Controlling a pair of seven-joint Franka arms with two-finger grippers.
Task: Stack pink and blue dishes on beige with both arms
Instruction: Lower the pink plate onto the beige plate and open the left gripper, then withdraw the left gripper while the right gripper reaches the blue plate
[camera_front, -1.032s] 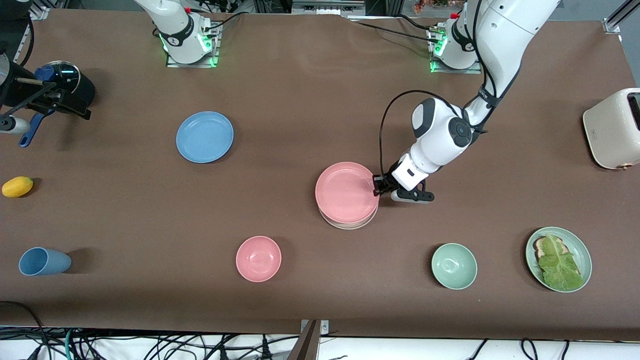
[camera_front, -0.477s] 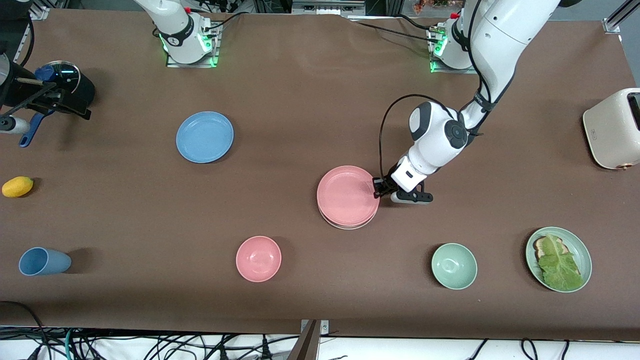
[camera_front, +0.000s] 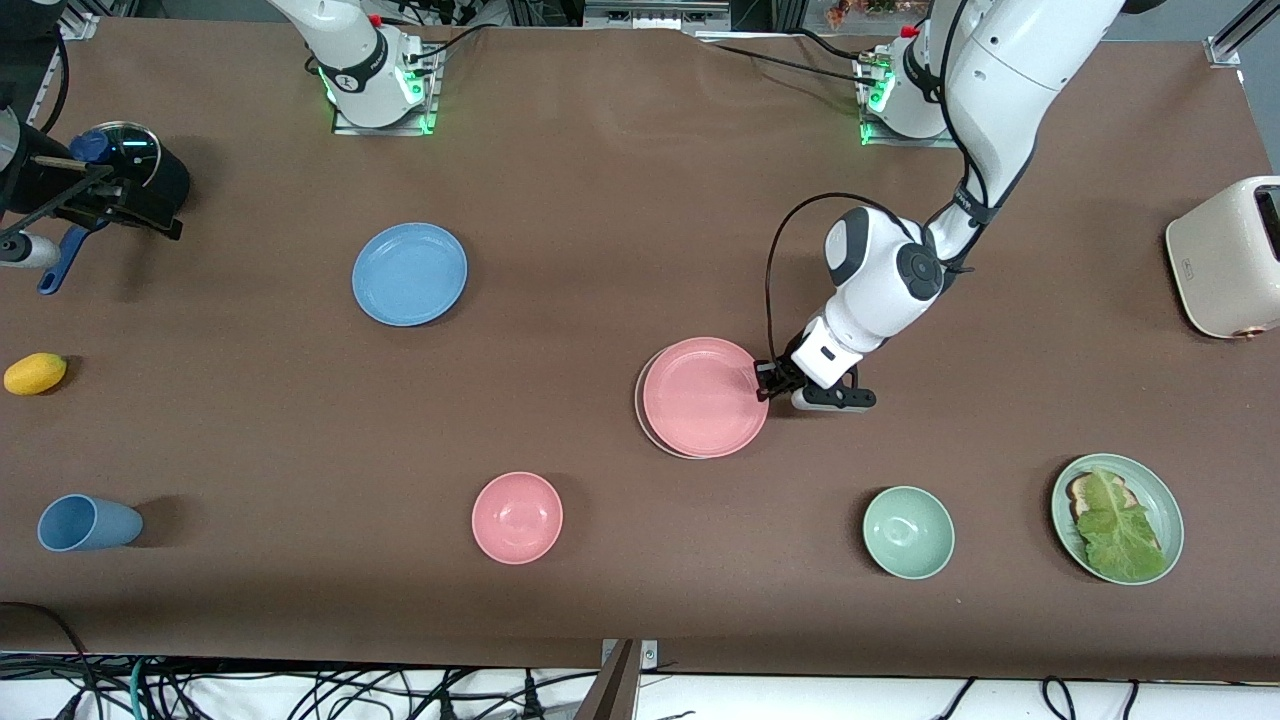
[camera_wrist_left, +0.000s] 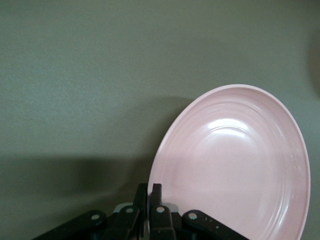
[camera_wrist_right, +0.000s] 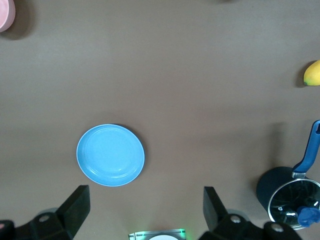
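The pink plate (camera_front: 705, 397) is pinched by its rim in the left hand (camera_front: 766, 380), so it can be lowered flat onto the beige plate (camera_front: 643, 415), of which only a sliver shows beneath it. It sits slightly off-centre, toward the left arm's end of the desk (camera_front: 600, 180). The blue plate (camera_front: 409, 273) lies untouched near the right arm's base. The right hand (camera_wrist_right: 145, 210) is held spread wide above the blue plate, waiting, presumably for its turn.
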